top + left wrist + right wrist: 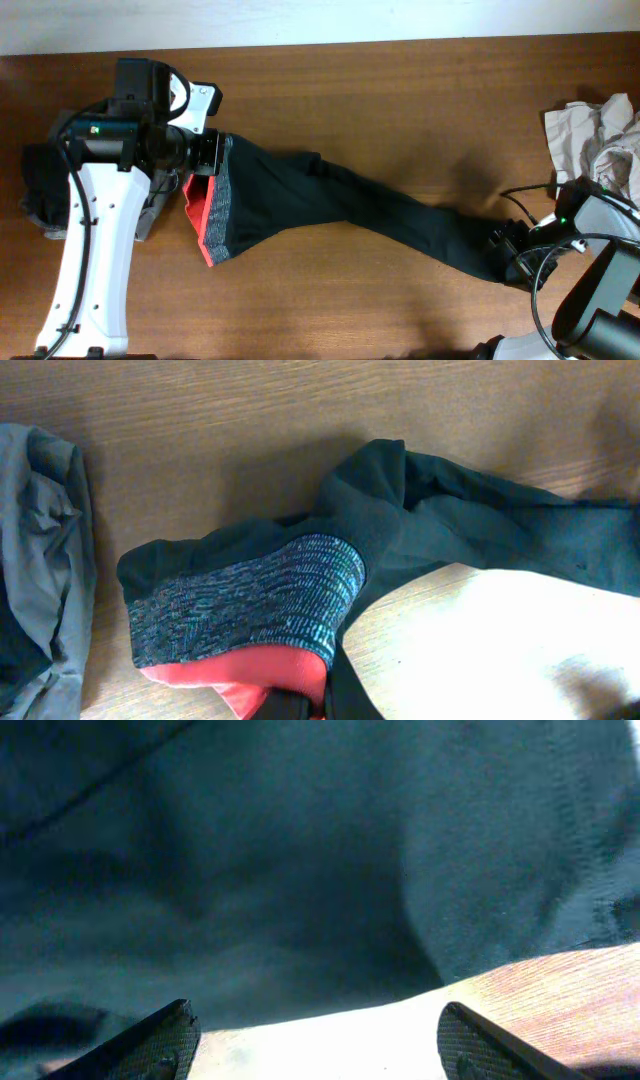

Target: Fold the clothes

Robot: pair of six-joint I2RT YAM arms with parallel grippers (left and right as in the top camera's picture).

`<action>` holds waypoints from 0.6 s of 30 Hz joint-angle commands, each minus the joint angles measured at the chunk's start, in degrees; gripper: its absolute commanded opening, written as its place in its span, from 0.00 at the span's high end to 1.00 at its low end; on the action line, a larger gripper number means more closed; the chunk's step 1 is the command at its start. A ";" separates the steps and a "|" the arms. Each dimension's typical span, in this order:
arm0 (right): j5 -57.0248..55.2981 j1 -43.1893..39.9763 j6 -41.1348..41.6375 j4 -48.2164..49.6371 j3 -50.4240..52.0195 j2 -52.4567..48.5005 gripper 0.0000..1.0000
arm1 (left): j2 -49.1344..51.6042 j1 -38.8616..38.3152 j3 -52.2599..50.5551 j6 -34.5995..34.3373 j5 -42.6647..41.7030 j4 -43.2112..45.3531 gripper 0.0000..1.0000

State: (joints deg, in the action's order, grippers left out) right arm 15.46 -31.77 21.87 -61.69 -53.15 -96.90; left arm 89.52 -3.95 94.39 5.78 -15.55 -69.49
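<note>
- The leggings (330, 200) are held up at the waistband end well above the wooden table (400, 90), running from the left side to the near right.
- Their grey waistband (260, 595) is at the left end, folded over so the red lining (240, 678) shows beneath it.
- The left gripper (210, 150) meets the far corner of the waistband and appears clenched on it. Its fingers are almost out of sight in the left wrist view.
- The right gripper (315, 1020) is released, with its two fingertips (165, 1035) wide apart just above the table. The dark leg fabric lies just beyond them.
- A grey garment (40, 560) sits at the far left under the left arm.
- A crumpled beige cloth (590, 140) lies at the right edge.
</note>
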 commanded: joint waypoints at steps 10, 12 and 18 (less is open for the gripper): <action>-5.64 0.22 8.68 14.86 7.67 0.33 0.38 | -1.16 0.37 0.70 -0.37 0.37 0.44 0.99; -5.62 0.20 8.66 16.39 7.43 0.33 0.62 | -1.16 0.37 0.70 -0.37 0.37 0.46 1.00; -3.50 0.22 4.83 14.34 3.04 1.07 0.96 | -1.16 0.37 0.70 -0.37 0.37 0.48 0.99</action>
State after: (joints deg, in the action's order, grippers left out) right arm 10.66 -31.88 29.69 -47.46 -48.10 -94.80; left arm 89.52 -3.95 94.39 5.78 -15.51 -69.23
